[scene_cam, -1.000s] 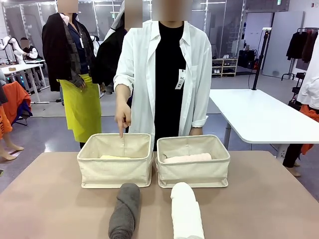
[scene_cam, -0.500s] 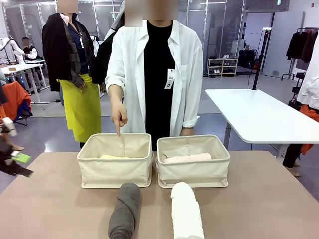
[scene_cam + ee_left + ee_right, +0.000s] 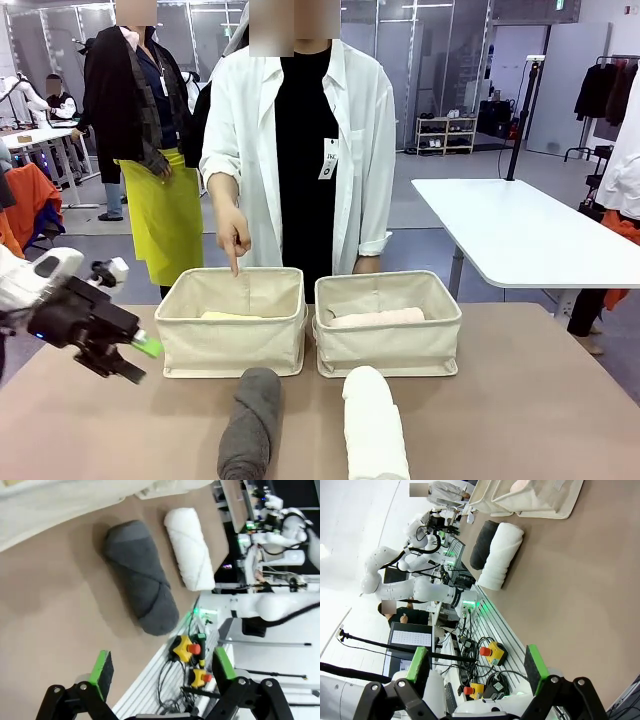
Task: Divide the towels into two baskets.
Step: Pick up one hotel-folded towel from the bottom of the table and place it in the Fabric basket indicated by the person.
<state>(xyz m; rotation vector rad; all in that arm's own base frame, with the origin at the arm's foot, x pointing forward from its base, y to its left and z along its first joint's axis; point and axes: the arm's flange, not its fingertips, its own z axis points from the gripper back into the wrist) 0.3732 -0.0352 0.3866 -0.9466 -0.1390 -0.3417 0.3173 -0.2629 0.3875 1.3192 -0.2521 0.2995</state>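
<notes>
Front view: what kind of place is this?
Most likely a robotics lab or data-collection hall, not a home. Yellow emergency-stop boxes sit just off the brown table's near edge, a monitor stands on the robot's side, and a white desk and a rack of dark clothes stand on the open floor beyond.

Bare table (image 3: pixel 80 430) left of grey towel (image 3: pixel 250 425); person's hand (image 3: pixel 232 232) (pointing) above left basket (image 3: pixel 230 348).
</notes>
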